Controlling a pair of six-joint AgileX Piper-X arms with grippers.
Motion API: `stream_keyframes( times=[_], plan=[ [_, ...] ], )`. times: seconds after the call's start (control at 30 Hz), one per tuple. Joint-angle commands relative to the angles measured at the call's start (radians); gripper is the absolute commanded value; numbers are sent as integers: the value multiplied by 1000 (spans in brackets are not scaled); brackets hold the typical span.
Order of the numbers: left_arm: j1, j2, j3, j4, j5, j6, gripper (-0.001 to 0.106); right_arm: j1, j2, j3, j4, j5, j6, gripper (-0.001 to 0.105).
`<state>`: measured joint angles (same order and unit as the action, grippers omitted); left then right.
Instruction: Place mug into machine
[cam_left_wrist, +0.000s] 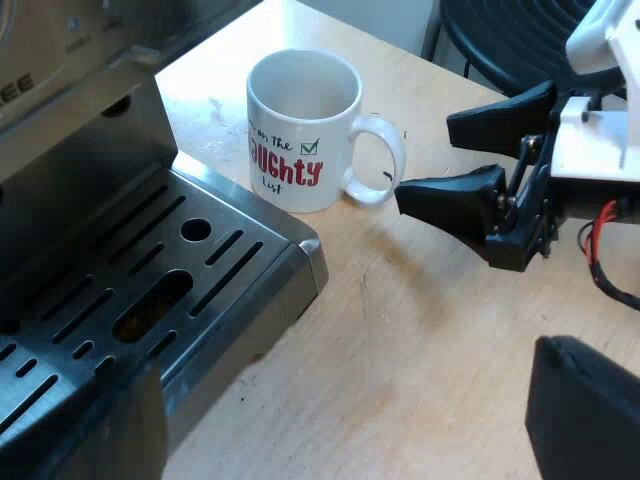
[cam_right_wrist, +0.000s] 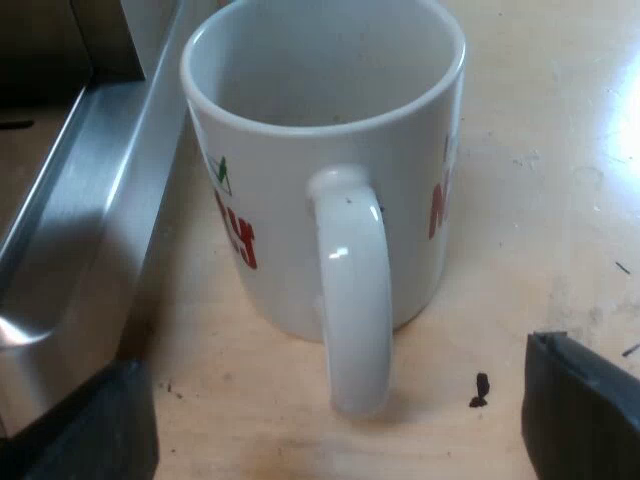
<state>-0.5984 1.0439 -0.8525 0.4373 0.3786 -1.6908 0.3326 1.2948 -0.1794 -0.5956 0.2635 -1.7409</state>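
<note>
A white mug (cam_left_wrist: 303, 130) with red and black lettering stands upright and empty on the wooden table, close beside the espresso machine's drip tray (cam_left_wrist: 150, 290). Its handle (cam_left_wrist: 378, 160) points away from the machine. My right gripper (cam_left_wrist: 428, 155) is open at the handle, one black finger on each side, not touching it. In the right wrist view the mug (cam_right_wrist: 330, 150) is near, and the handle (cam_right_wrist: 352, 290) runs down between the open right gripper (cam_right_wrist: 335, 365). My left gripper (cam_left_wrist: 340, 375) hangs open above the tray's corner, holding nothing.
The machine's metal front (cam_left_wrist: 70, 150) rises behind the slotted tray. A black round seat (cam_left_wrist: 510, 40) stands beyond the table edge. Bare wooden table (cam_left_wrist: 400, 350) lies around the mug, with a small dark crumb (cam_right_wrist: 481, 388) by the handle.
</note>
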Motion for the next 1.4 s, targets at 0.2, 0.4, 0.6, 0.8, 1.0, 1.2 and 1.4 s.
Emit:
stream_keyframes(
  times=[0.2, 0.4, 0.6, 0.8, 1.0, 1.2, 1.4],
  plan=[
    [-4, -3, -6, -23, 20, -2, 75, -3, 89, -16, -90, 2, 31, 77],
    [-4, -3, -6, -23, 20, -2, 75, -16, 124, -59, -89, -15, -2, 77],
    [-4, -3, -6, -23, 21, -2, 75, -109, 141, -93, -87, -113, 2, 77],
    [-4, -3, -6, -25, 21, -2, 75, -143, 166, -116, -80, -156, -35, 77],
    [-4, -3, -6, -26, 21, -2, 75, -143, 217, -158, -80, -173, -36, 77],
    [-4, -3, -6, -26, 21, -2, 75, -143, 240, -180, -75, -172, -36, 77],
    [-4, -3, -6, -26, 21, -2, 75, -143, 264, -180, -72, -172, -25, 60]
  ],
)
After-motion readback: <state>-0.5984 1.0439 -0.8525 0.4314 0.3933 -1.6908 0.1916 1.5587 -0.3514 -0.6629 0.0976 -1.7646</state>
